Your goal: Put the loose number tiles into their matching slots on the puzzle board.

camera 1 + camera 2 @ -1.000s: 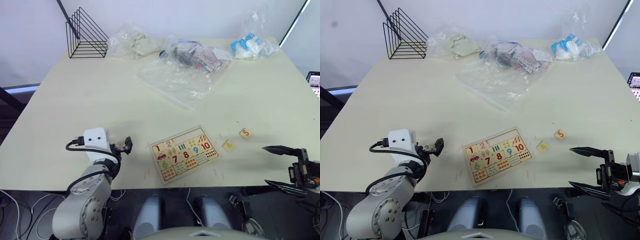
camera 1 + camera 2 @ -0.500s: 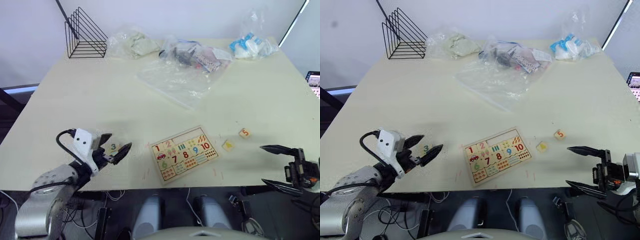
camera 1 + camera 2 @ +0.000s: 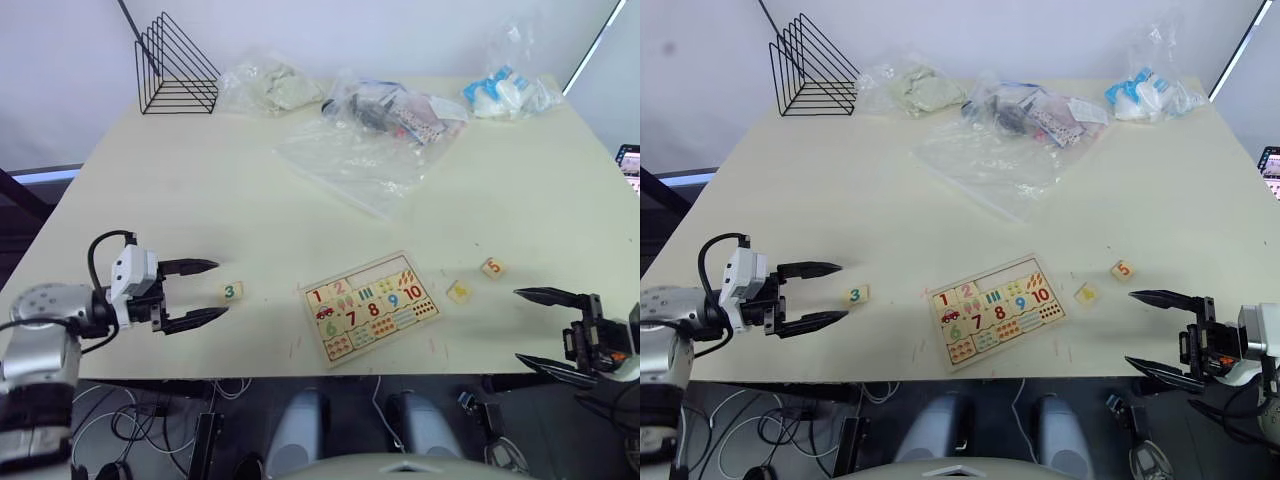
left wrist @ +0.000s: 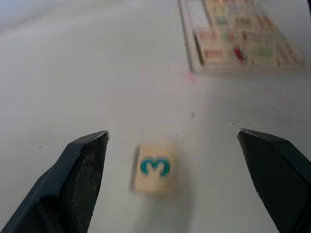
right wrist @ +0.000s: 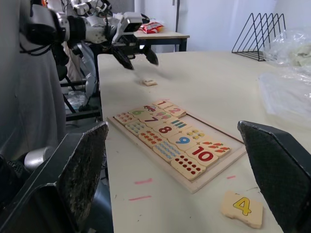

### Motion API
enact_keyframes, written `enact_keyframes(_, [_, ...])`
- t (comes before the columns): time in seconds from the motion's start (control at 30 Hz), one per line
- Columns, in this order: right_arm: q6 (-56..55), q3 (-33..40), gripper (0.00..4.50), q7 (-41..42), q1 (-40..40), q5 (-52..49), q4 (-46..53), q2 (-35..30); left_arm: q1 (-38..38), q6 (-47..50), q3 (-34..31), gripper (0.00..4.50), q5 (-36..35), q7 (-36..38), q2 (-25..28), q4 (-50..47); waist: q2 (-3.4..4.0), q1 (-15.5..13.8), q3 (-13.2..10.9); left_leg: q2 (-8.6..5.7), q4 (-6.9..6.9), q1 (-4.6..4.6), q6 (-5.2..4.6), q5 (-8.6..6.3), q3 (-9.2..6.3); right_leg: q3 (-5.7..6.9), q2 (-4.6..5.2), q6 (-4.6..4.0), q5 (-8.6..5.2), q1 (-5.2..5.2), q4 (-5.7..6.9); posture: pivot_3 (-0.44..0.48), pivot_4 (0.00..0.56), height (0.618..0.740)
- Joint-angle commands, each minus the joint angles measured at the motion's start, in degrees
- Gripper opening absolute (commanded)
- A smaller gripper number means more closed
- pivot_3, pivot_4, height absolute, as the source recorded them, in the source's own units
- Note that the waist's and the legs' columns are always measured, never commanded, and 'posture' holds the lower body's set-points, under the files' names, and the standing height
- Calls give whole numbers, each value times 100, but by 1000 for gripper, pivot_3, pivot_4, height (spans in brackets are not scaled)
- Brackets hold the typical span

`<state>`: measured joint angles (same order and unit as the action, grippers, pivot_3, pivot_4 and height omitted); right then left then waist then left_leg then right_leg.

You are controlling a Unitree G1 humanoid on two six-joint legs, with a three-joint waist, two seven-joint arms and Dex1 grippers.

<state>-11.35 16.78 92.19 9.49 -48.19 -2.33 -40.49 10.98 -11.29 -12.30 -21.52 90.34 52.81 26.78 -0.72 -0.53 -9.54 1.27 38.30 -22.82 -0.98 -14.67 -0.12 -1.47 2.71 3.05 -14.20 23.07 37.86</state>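
At the near left edge of the tabletop (image 3: pixel 200 190), the left gripper (image 3: pixel 205 291) is seen with its fingers spread wide and holding nothing. Just to its right, the tile marked 3 (image 3: pixel 232 291) is seen lying flat, apart from both fingers. Further right, near the middle of the near edge, the puzzle board (image 3: pixel 370 305) is laid at a slight angle, with bare matching slots (image 3: pixel 1010 274) seen along its far row. To the right of the board, the tile marked 4 (image 3: pixel 459 291) and then the tile marked 5 (image 3: pixel 491 267) are found loose. At the near right, the right gripper (image 3: pixel 534 326) is held spread and empty.
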Motion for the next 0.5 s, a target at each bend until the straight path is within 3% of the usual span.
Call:
enact_keyframes(0.03, [4,166,4500,31,-67,-16,79,8,549,-577,522,4481,23,216,215,707,0,-4,0,2,0,0,0,0,-1,-1,1,1,0,0,0,0,150,740])
enact_keyframes(0.2, [9,204,4500,31,-135,49,64,64,1580,-1441,1655,4481,88,216,258,1800,-4,-30,-1,-4,7,-4,0,0,-12,12,-2,1,1,-4,6,0,150,740])
enact_keyframes(0.5, [-1,400,4500,27,10,98,175,131,2033,-1752,2271,4481,-6,216,249,2696,-7,37,-3,-1,4,-5,0,0,-9,9,-5,1,2,0,9,0,150,740])
